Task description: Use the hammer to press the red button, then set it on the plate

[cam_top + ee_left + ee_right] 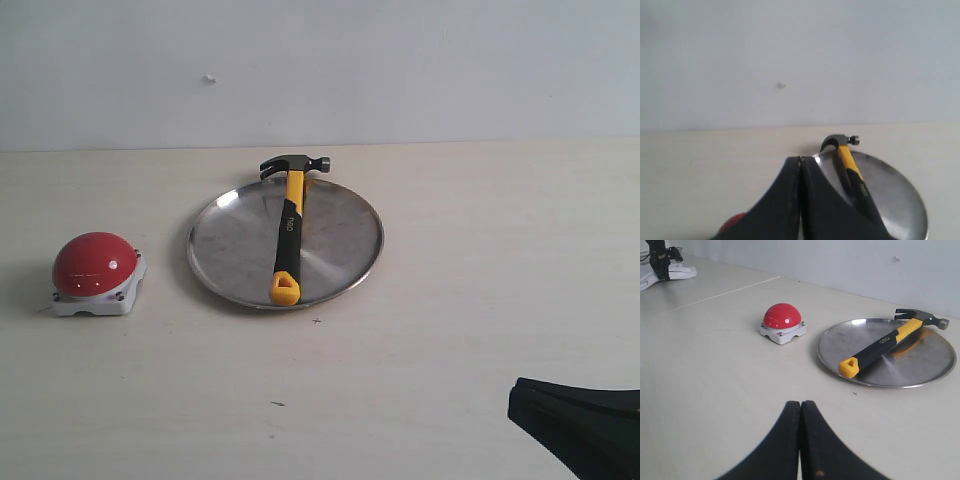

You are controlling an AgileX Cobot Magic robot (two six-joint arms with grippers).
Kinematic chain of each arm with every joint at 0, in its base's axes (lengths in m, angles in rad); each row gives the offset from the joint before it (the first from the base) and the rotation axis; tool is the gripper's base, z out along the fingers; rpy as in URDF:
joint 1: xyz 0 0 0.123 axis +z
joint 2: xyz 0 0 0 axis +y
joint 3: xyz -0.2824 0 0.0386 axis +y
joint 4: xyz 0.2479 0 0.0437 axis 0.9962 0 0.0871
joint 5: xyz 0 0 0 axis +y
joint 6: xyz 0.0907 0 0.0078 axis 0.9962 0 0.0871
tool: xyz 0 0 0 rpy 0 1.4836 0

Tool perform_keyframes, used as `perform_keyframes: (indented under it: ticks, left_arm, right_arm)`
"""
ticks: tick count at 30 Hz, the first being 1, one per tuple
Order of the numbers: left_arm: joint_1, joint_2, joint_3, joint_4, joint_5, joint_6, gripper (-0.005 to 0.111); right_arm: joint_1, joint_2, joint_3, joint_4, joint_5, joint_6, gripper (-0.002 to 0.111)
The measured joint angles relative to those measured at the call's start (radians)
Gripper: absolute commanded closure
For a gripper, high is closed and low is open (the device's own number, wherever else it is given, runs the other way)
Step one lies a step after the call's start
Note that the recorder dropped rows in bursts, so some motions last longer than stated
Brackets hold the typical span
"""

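Closest to the lens in the right wrist view are my right gripper's point(800, 404) two black fingers, pressed flat together with no gap I can make out and nothing between them. They hang above bare table point(450, 300), well apart from everything else. In the exterior view the same gripper is only a dark wedge in the lower right corner.

My left gripper point(800, 159) reads the same way: jaws closed tip to tip, empty, touching nothing. Its fingers cover part of the plate and the lower handle in its own camera.

On the hammer point(288, 225), white lettering runs along the black grip. It is too small and soft for me to read with any confidence, so I won't name a brand.

That hammer lies across the plate point(230, 245), roughly through its middle. Its dark steel head sits at the far rim, claw toward the button side and striking face the other way. The neck is yellow, the grip black, and the yellow butt with its triangular hole rests just inside the near rim. Brushed silver metal mirrors the handle faintly.

Left of the plate, clearly apart from it, the red button point(95, 262) sits glossy on its light grey base, screws at the corners.
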State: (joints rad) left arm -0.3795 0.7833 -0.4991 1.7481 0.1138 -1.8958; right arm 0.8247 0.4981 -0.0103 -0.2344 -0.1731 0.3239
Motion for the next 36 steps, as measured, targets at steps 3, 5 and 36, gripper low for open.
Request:
perform_keyframes:
  ticks: [3,5,36]
  left_arm:
    - [0.0,-0.169,0.064,0.0,0.009,0.004,0.107]
    - [0.0,-0.265,0.103,-0.052,0.029,0.043,0.107]
    - [0.108,-0.776,0.496,-1.648,0.075,1.988,0.107]
  right_arm:
    - [0.0,0.0,0.0,0.0,0.0,0.0,0.108]
    - [0.0,0.0,0.0,0.0,0.0,0.0,0.108]
    - [0.0,0.0,0.0,0.0,0.0,0.0,0.108]
